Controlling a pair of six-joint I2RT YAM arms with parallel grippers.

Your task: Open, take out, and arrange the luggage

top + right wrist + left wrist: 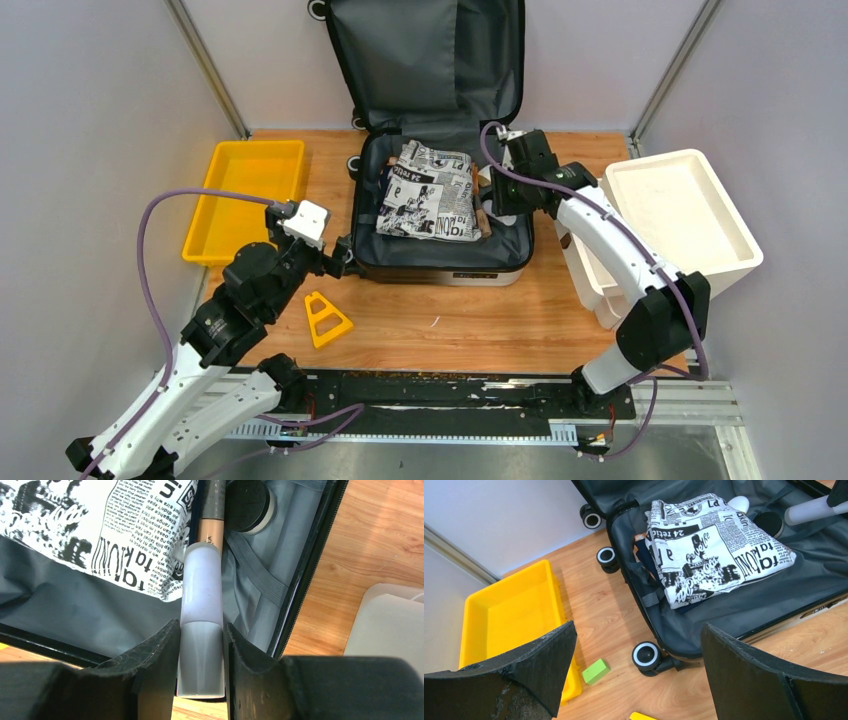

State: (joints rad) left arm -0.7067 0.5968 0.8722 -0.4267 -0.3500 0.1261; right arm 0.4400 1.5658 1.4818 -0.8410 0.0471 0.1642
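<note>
Hard-shell luggage (440,268) lying open at the far middle of the wooden table (450,320), dark grey fabric lining, folded newspaper-print cloth (430,190) inside, right gripper (200,630) clamped on a smooth cylindrical pale tube (201,595) along the case's right wall, left gripper (638,626) spread wide near a black wheel (646,655)

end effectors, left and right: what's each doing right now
Left end effector: open, holding nothing.
Right end effector: closed on the pale grey tube.
</note>
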